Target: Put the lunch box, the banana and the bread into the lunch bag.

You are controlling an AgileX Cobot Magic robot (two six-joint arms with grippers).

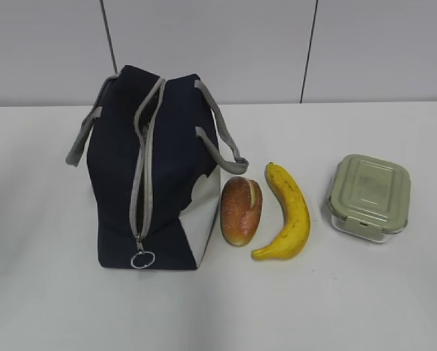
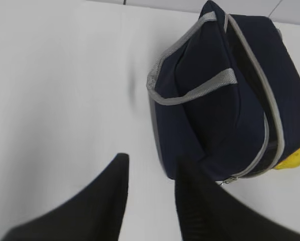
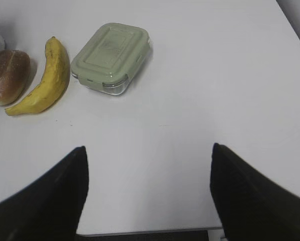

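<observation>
The left pincer (image 2: 150, 173), narrowly parted and empty, hangs over the tabletop (image 2: 59, 90); the bag (image 2: 225, 95) stands just beyond. The right pincer (image 3: 147, 160), spread wide and empty, has banana (image 3: 42, 85), bread (image 3: 8, 75) and box (image 3: 111, 56) ahead-left.

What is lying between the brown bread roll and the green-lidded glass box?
The curved yellow banana lies between the roll and the box, seen in the exterior view.

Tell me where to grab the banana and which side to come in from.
Grip the banana across its thick middle, coming from above. It lies flat on the table, curving away from the bread; gaps on both sides at mid-length should let fingers straddle it, though the box-side gap is narrower.
</observation>
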